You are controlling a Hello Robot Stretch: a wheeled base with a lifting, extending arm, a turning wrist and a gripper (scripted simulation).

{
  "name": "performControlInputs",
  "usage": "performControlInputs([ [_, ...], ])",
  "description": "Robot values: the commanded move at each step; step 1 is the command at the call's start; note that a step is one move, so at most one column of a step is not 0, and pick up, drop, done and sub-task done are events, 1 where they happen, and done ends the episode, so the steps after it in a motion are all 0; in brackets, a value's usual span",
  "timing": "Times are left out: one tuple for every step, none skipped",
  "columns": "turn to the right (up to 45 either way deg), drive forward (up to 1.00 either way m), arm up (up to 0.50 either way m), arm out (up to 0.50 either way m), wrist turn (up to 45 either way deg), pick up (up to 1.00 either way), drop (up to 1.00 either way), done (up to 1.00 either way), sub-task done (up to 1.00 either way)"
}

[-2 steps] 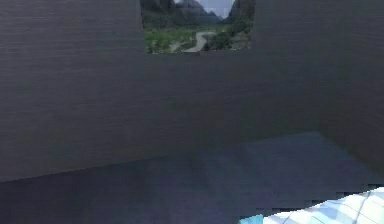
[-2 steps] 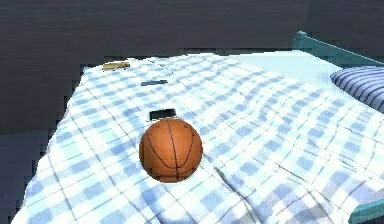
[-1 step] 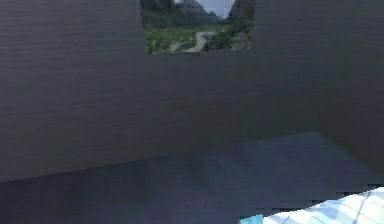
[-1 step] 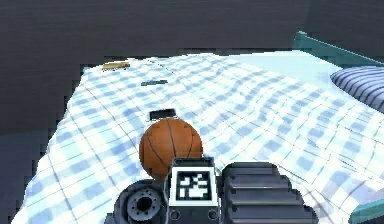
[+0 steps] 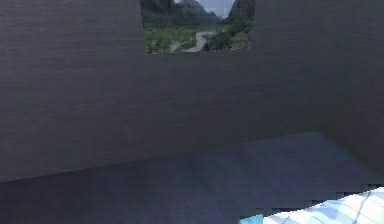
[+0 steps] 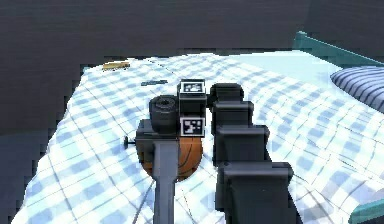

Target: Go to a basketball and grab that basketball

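Note:
An orange basketball (image 6: 178, 158) lies on a bed's blue-and-white checked cover (image 6: 90, 130), partly hidden by the arm. In the arm side view the dark arm bar (image 6: 245, 160) rises from the bottom edge. At its far end stand two white marker squares (image 6: 191, 108). Left of them is the gripper (image 6: 152, 130), a dark body right at the ball. The ball rests on the cover at the gripper, so I cannot tell whether it holds anything.
A small yellowish thing (image 6: 115, 66) and a thin dark thing (image 6: 152, 82) lie at the cover's far side. A striped pillow (image 6: 362, 85) and teal bed frame (image 6: 320, 45) are at right. Ahead: a dark wall, a landscape picture (image 5: 197, 25), dark floor, the bed's corner (image 5: 340, 212).

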Motion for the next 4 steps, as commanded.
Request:
performControlInputs([
  [0.0, 0.0, 0.0, 0.0, 45.0, 0.0, 0.0, 0.0, 0.0],
  [0.0, 0.0, 0.0, 0.0, 45.0, 0.0, 0.0, 0.0, 0.0],
  [0.0, 0.0, 0.0, 0.0, 45.0, 0.0, 0.0, 0.0, 0.0],
  [0.0, 0.0, 0.0, 0.0, 33.0, 0.0, 0.0, 0.0, 0.0],
])
